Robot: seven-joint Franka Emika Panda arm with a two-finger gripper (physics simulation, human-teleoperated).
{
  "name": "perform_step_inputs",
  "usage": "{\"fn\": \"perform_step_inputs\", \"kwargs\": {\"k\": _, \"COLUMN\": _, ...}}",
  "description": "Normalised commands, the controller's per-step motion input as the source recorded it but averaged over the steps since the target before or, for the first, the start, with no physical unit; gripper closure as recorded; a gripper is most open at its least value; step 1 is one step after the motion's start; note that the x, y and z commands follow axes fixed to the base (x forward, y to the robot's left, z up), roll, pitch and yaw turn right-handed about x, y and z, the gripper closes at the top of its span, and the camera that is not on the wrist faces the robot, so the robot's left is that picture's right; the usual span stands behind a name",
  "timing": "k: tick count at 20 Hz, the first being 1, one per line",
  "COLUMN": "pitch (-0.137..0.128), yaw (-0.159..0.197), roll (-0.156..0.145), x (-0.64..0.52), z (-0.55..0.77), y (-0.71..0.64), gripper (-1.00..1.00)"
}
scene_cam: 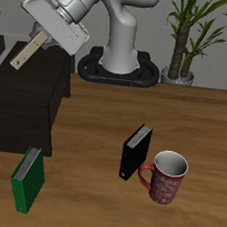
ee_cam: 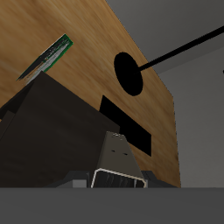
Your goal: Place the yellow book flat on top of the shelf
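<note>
My gripper point(scene_cam: 37, 44) is shut on the yellow book point(scene_cam: 23, 55), a thin pale tan book. It holds the book tilted in the air, just above the back part of the shelf point(scene_cam: 22, 100), a low black cabinet with a flat top. The book's lower end hangs close over the shelf top; I cannot tell whether it touches. In the wrist view the book point(ee_cam: 116, 156) shows end-on between the jaws, with the dark shelf top point(ee_cam: 52, 122) beneath it.
A green book point(scene_cam: 26, 178) leans at the shelf's front, also seen in the wrist view point(ee_cam: 48, 57). A black book point(scene_cam: 136, 151) stands beside a red patterned mug point(scene_cam: 166, 176). A potted plant point(scene_cam: 189, 34) stands at the back by the robot's base point(scene_cam: 121, 62).
</note>
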Motion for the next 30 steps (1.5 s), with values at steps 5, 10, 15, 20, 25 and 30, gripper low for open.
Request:
{"fn": "perform_step_inputs", "kwargs": {"k": 5, "pitch": 0.098, "yaw": 0.014, "roll": -0.01, "x": 0.23, "z": -0.48, "y": -0.14, "gripper": 1.0}}
{"fn": "perform_step_inputs", "kwargs": {"k": 10, "pitch": 0.17, "yaw": -0.082, "roll": 0.112, "x": 0.1, "z": -0.27, "y": 0.18, "gripper": -1.0}}
{"fn": "perform_step_inputs", "kwargs": {"k": 15, "pitch": 0.046, "yaw": -0.043, "roll": 0.022, "x": 0.06, "z": -0.06, "y": 0.18, "gripper": -1.0}}
{"fn": "perform_step_inputs", "kwargs": {"k": 20, "pitch": 0.02, "yaw": -0.041, "roll": 0.047, "x": -0.04, "z": 0.04, "y": 0.18, "gripper": -1.0}}
{"fn": "perform_step_inputs", "kwargs": {"k": 25, "pitch": -0.017, "yaw": -0.036, "roll": 0.093, "x": -0.17, "z": 0.15, "y": 0.43, "gripper": -1.0}}
{"fn": "perform_step_inputs", "kwargs": {"k": 30, "pitch": -0.033, "yaw": 0.0, "roll": 0.096, "x": -0.2, "z": 0.12, "y": 0.51, "gripper": -1.0}}
